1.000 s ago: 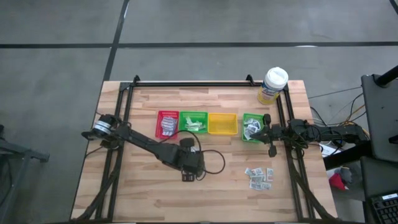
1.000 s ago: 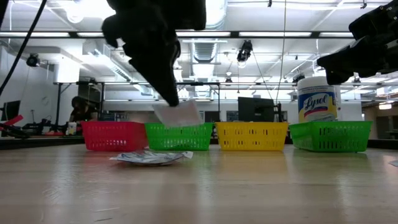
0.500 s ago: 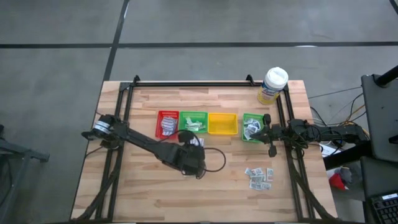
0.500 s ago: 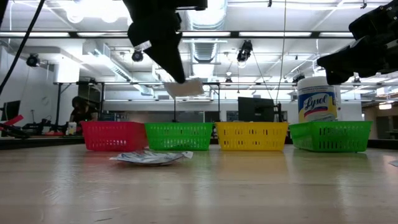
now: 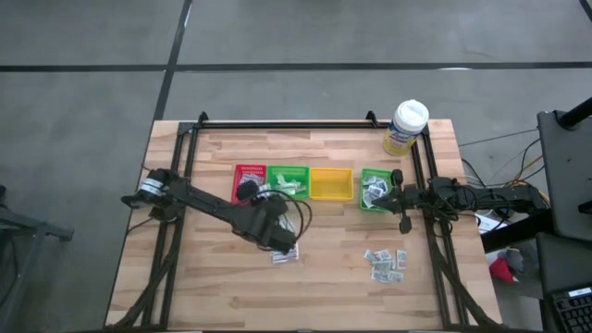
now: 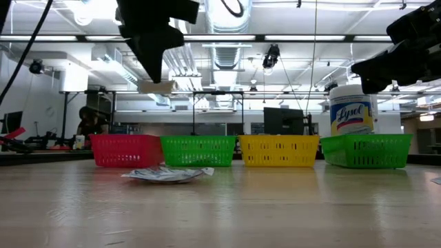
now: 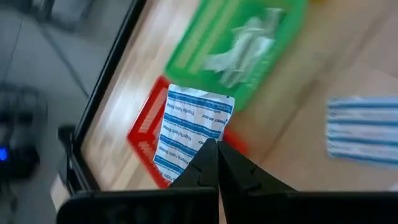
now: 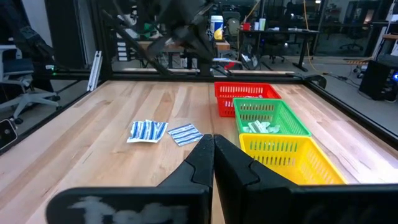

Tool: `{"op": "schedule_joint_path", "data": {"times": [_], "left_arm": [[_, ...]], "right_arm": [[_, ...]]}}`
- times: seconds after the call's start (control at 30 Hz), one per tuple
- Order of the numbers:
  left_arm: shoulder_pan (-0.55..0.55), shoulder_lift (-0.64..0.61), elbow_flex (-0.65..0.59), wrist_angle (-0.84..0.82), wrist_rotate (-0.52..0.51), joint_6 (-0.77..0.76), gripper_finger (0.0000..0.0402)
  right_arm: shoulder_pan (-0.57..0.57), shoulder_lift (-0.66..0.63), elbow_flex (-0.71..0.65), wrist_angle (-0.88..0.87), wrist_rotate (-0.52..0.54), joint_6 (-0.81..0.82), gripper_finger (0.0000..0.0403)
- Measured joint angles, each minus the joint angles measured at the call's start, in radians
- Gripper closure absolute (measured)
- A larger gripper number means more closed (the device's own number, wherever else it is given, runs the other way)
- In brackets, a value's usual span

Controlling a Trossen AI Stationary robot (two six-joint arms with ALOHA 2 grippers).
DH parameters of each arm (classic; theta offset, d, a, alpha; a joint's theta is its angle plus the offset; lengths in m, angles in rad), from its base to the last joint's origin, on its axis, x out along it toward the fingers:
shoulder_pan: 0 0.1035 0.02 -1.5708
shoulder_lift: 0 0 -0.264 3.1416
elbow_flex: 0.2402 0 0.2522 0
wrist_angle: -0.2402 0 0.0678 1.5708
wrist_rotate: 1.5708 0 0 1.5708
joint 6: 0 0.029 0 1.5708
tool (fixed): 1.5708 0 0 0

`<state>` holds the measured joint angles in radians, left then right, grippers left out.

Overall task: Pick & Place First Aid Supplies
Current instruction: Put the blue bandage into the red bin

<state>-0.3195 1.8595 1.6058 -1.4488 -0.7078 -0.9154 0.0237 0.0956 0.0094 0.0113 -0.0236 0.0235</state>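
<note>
Carrying packet [image 7: 193,127] nearer red tray [image 5: 250,176]

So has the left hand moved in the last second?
Yes. The left hand, shut on a packet, has gone from nearer the front of the table to the red tray.

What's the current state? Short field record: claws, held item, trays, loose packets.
left claw: shut on blue-striped packet, raised above red tray
right claw: shut, empty, parked near right green tray
tray row, left to right: red, green tray, yellow tray, right green
yellow tray: looks empty
loose on table: two packets mid-table, packet cluster near the right side
tub: back right corner
</note>
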Motion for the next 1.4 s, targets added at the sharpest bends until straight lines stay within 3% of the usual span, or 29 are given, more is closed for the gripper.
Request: {"op": "schedule_joint_path", "data": {"times": [0.17,0.33,0.47,0.83,1.17,1.4], "left_arm": [[0.046,0.0,-0.001,-0.033,0.023,-0.19,0.0402],[0.118,0.0,-0.003,-0.033,0.165,-0.309,0.0402],[0.172,0.0,-0.005,-0.034,0.194,-0.362,0.0402],[0.307,0.0,-0.007,-0.033,0.235,-0.392,0.0402],[0.342,0.0,-0.009,-0.031,0.239,-0.386,0.0402],[0.352,0.0,-0.114,0.061,0.256,-0.397,0.0401]], "right_arm": [[0.0,0.0,0.0,0.0,0.0,0.0,0.0394],[0.0,0.0,0.0,0.0,0.0,0.0,0.0394],[0.0,0.0,0.0,0.0,0.0,0.0,0.0394],[0.0,0.0,0.0,0.0,0.0,0.0,0.0394],[0.0,0.0,0.0,0.0,0.0,0.0,0.0394],[0.0,0.0,0.0,0.0,0.0,0.0,0.0394]]}}
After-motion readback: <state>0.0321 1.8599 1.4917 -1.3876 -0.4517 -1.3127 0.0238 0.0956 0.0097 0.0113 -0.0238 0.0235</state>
